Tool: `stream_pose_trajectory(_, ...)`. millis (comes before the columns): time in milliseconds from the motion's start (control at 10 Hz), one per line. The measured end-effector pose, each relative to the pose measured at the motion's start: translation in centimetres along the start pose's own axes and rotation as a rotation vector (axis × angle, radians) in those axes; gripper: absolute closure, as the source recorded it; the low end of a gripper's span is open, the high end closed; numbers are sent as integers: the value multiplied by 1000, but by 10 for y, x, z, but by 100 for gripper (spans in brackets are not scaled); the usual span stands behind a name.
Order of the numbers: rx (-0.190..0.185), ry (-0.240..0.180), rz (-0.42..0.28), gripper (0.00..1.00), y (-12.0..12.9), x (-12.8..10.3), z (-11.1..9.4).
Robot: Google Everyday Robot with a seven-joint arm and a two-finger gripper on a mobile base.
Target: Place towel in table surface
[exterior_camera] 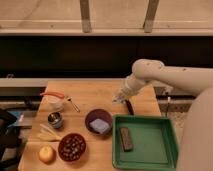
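The claw (120, 98) hangs over the counter (97, 94) near the green tray (152, 145) (apart or together, I cannot tell). A pale towel (101, 125) lies in the dark bowl (89, 117).

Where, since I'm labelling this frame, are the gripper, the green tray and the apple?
green tray (152, 142): camera view, on its bare floor.
gripper (119, 98): camera view, at its tip, just beyond the tray's far left corner.
apple (46, 153): camera view, on the middle of its skin.
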Motion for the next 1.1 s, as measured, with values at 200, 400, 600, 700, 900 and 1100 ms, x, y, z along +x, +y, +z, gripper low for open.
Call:
stream_pose_trajectory(200,-27,31,-62,100,35,-11,27)
stream_pose_trajectory(400,-33,67,-95,97,57,-35,61)
stream_pose_trajectory(600,-28,85,-96,96,62,-53,83)
stream_pose_trajectory(700,-27,93,-98,96,64,-56,90)
stream_pose_trajectory(900,-27,91,-97,96,63,-57,90)
stream_pose_trajectory(1100,-27,91,-98,96,64,-57,90)
